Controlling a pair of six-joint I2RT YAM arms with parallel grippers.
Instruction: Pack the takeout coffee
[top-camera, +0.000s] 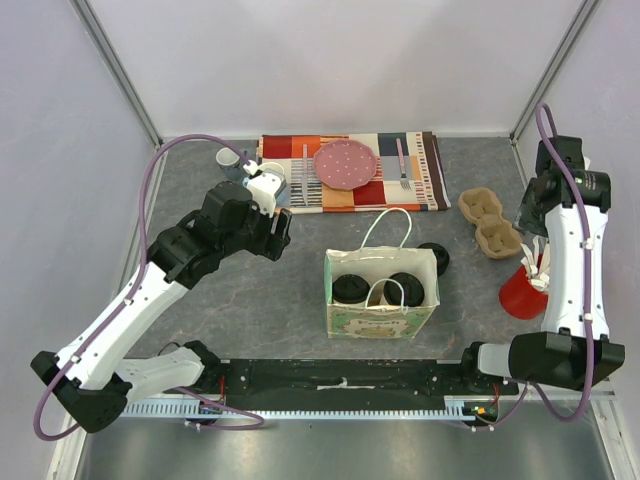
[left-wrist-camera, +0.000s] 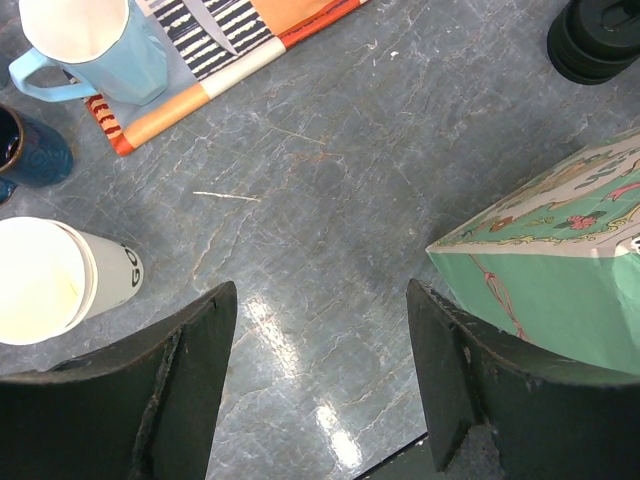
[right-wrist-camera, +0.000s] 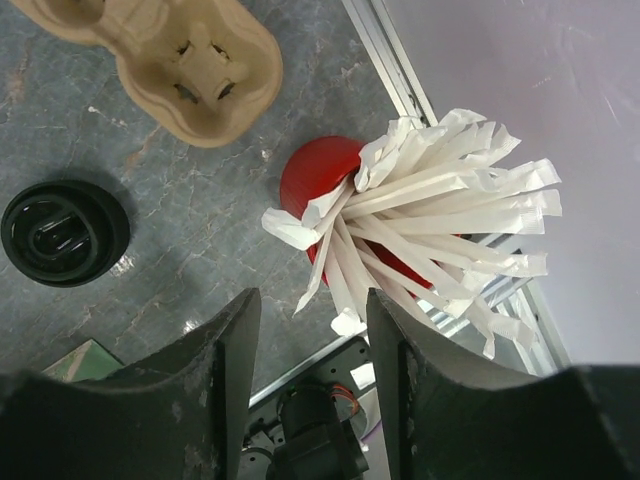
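Surface (top-camera: 250, 300), grey marbled between pale walls (top-camera: 60, 150), carries a paper bag (top-camera: 380, 318) holding black lids (top-camera: 404, 287). Left of it the left pincer (left-wrist-camera: 320, 300) gapes wide beside an open paper cup (left-wrist-camera: 60, 280); right of it the right pincer (right-wrist-camera: 312, 310) hangs parted over straws (right-wrist-camera: 450, 200).

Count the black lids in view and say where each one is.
3. Inside the paper bag are the left lid and the right lid. The third lid lies on the table just right of the bag. Others may be hidden inside.
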